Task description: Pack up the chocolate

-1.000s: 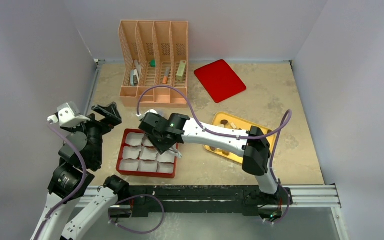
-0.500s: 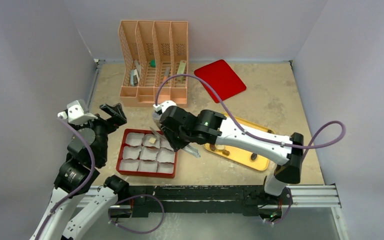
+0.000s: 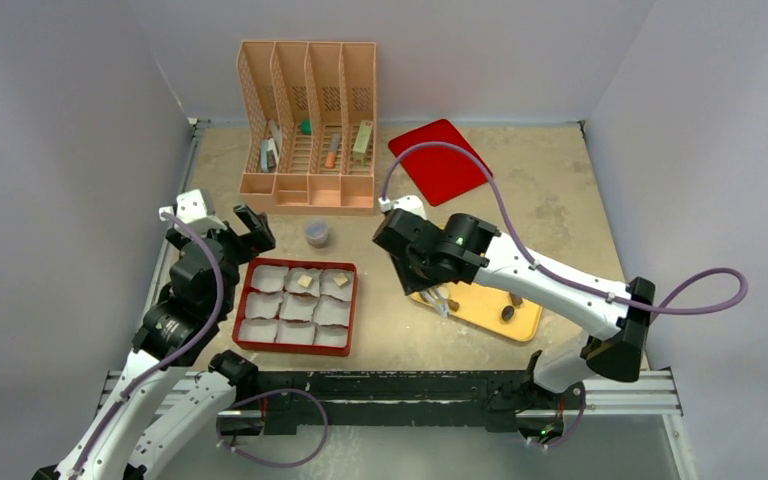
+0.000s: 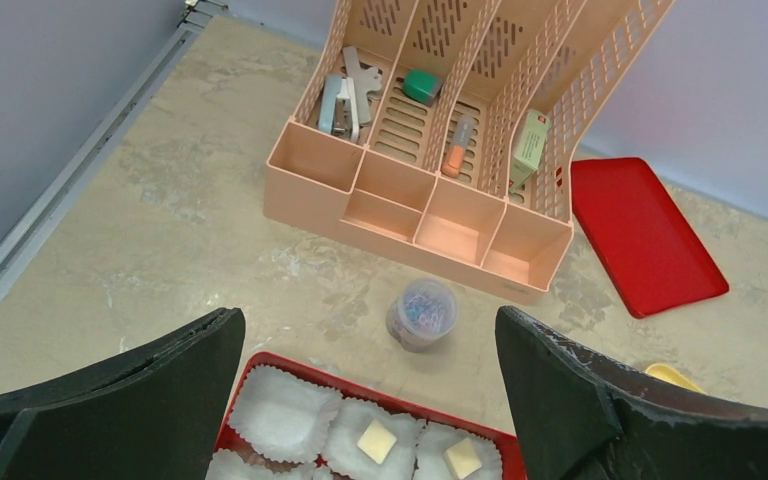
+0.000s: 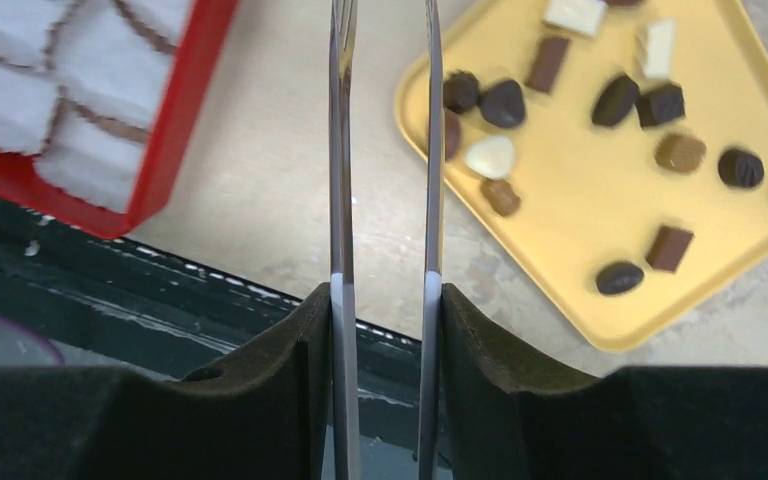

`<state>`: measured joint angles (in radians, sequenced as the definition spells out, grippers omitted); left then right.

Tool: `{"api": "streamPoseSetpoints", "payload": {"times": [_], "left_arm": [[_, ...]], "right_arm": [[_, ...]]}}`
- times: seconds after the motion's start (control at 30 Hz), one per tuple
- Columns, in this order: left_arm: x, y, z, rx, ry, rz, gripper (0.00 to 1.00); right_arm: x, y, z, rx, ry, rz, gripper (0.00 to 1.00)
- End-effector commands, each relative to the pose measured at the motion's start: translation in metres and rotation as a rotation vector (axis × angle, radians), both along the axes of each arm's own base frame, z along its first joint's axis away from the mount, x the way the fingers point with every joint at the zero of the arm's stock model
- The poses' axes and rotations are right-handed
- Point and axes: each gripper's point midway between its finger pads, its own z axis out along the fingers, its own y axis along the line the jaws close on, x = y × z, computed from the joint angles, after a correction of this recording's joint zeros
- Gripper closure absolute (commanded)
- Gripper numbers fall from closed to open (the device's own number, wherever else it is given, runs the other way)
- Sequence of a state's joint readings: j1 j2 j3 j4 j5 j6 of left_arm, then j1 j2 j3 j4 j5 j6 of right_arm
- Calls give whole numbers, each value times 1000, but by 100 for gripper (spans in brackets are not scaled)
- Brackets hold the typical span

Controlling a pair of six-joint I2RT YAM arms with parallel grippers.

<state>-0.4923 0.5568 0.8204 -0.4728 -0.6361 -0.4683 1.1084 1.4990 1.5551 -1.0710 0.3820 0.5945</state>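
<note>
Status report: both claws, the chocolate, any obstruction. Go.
Left claw open, empty. Right claw shut on tweezers at yellow tray edge. Two tan chocolate squares in red box, other chocolates on tray. Nothing between tray and box.

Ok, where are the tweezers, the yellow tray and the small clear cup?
tweezers (image 5: 339, 170): right wrist view, on the left blade.
yellow tray (image 5: 580, 215): right wrist view, on a bare patch of its floor.
small clear cup (image 4: 422, 312): left wrist view, on the middle of its top.
</note>
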Motion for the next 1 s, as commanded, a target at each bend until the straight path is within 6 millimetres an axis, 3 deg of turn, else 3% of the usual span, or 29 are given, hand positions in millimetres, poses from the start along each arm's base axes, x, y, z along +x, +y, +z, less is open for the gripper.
{"api": "streamPoseSetpoints", "payload": {"times": [0.0,0.13,0.27,0.97], "left_arm": [[2,-2,14,-1,-52,-16,4],[2,-2,12,5,-49,-14,4],[2,-1,13,6,-52,-12,4],[0,0,13,9,-55,-12,4]], "right_arm": [[4,-43,-5,-37,9,-136,59],[8,-71,-25,-87,46,-211,59],[13,-86,-38,-112,67,-247,59],[27,-91,-73,-134,126,-254,61]]}}
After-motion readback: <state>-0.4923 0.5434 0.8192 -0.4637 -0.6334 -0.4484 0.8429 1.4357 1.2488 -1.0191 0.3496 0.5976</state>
